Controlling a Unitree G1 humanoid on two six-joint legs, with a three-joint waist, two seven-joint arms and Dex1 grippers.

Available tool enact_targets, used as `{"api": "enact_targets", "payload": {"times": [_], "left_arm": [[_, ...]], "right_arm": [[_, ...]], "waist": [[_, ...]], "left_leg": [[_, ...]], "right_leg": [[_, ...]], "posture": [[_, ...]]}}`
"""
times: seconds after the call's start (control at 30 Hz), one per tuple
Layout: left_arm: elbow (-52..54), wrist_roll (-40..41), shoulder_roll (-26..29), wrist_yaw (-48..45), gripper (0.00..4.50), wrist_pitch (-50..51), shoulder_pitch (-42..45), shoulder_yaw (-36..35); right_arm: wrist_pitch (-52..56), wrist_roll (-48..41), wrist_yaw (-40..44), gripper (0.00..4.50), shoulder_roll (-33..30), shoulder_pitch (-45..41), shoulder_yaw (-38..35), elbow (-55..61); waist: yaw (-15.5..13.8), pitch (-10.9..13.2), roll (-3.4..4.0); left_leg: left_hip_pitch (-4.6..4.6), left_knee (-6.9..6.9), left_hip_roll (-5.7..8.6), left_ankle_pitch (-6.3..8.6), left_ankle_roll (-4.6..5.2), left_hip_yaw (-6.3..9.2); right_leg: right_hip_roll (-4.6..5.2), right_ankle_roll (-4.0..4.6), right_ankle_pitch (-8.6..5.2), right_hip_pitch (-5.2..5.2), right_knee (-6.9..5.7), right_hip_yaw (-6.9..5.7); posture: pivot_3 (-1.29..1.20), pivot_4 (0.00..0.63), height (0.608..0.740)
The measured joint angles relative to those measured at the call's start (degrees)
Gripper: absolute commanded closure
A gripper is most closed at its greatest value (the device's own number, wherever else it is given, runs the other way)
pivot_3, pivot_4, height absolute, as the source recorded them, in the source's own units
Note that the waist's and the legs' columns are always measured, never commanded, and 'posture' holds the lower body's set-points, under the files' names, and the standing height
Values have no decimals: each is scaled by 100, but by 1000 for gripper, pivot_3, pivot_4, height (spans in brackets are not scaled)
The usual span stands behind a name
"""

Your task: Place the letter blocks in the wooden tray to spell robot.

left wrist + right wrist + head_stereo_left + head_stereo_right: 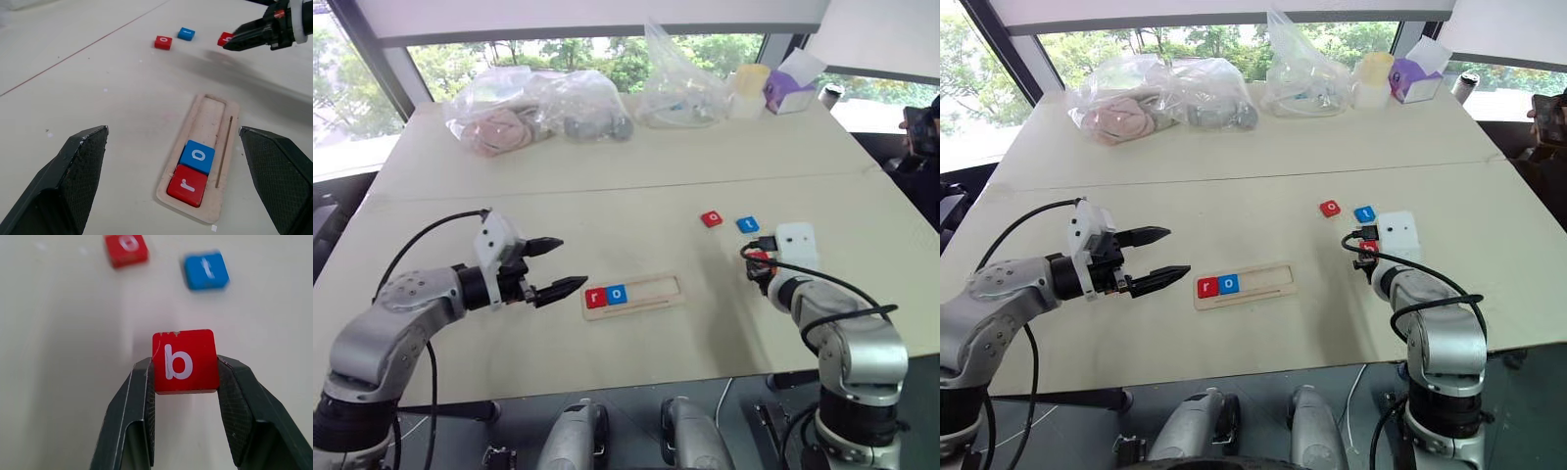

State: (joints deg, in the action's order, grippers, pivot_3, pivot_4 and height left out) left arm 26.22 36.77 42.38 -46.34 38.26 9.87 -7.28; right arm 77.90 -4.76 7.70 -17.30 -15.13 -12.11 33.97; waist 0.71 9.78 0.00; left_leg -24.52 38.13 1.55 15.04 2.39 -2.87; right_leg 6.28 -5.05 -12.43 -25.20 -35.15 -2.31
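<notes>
Although the right gripper [185, 363] is largely covered by its own wrist in the head views, its grasp is plainly seen from the right wrist: a red b block [185, 361] is clamped by its side edges between the two fingers, letter facing the camera. Just beyond the fingertips, on the bare table [607, 196], a red o block [711, 218] and a blue t block [747, 224] are found side by side, apart from each other; the o is cut off at the frame edge in the right wrist view and blurred.

The left gripper [558, 266] is held released, fingers spread wide, with nothing between them. Just ahead of its tips lies the wooden tray [656, 289], where a red r block [595, 299] and a blue o block [617, 294] are seated touching at the near end. The remainder of the slot is left vacant. Open tabletop is seen between the tray and the right gripper. Far past both grippers, plastic bags [533, 108] are set along the table's far edge, their contents hard to make out.
</notes>
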Motion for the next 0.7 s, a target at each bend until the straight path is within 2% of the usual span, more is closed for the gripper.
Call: {"api": "enact_targets", "payload": {"times": [0.2, 0.43, 0.7], "left_arm": [[-138, -68, -26, -94, 0, -55, 178, 152], [-136, -117, -21, -240, 0, -162, 187, 172], [40, 88, -21, -281, 0, -148, 222, 85]], "right_arm": [[158, -41, -117, 3339, 295, 71, -157, 14], [616, -349, 116, 3339, 312, 156, 27, 506], [766, -460, 162, 3339, 350, 231, 81, 527]], "waist": [[-8, 0, -1], [-6, 0, -1], [-6, 0, -2]], "left_leg": [[3, 4, -19, -2, -2, 2], [3, 4, -26, -2, -3, 2], [4, 5, -26, -3, -4, 2]], "right_leg": [[-36, 0, 0, 2, -2, -4], [-39, 0, 0, 2, -3, -4], [-38, 0, 0, 3, -2, -4]], "posture": [[0, 150, 725], [0, 150, 725], [0, 150, 725]]}}
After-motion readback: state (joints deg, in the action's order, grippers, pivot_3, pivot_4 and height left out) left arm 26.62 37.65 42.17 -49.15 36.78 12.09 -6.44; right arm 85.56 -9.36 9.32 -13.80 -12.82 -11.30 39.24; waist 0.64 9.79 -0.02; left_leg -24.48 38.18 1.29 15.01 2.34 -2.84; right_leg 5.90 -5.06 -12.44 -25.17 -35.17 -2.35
